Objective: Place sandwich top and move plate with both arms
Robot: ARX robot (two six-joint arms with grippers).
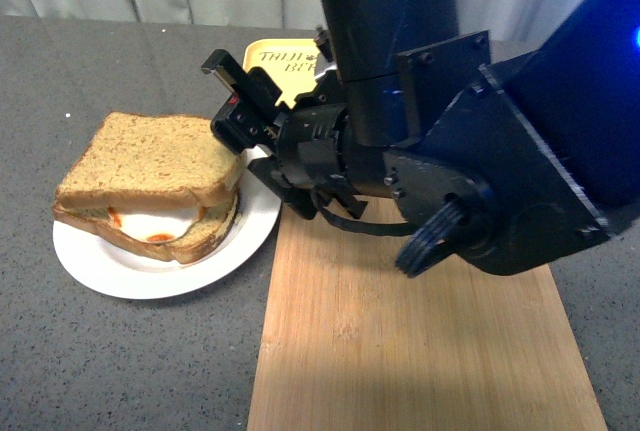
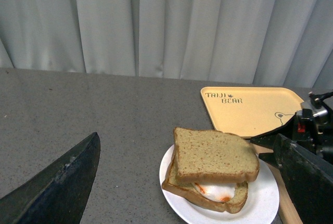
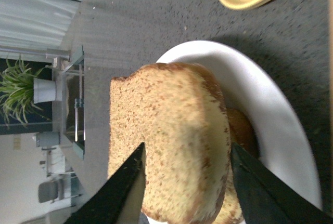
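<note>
On plate [image 1: 118, 273] we see sandwich top [image 1: 150, 156] over egg slice [image 1: 172, 238] | tray [image 2: 252, 110] reads "TAIJI BEAR" | right gripper [image 1: 240, 121] parted astride top | left gripper [image 2: 188, 140] spread, empty

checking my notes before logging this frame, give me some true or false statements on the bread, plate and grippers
1. The sandwich top lies on the egg slice, on the plate. True.
2. The plate stands on the yellow tray. False: it stands on the grey table, and the tray is further back.
3. The right gripper straddles the sandwich top. True.
4. The left gripper grips the plate's rim. False: it is open, short of the plate, holding nothing.
</note>
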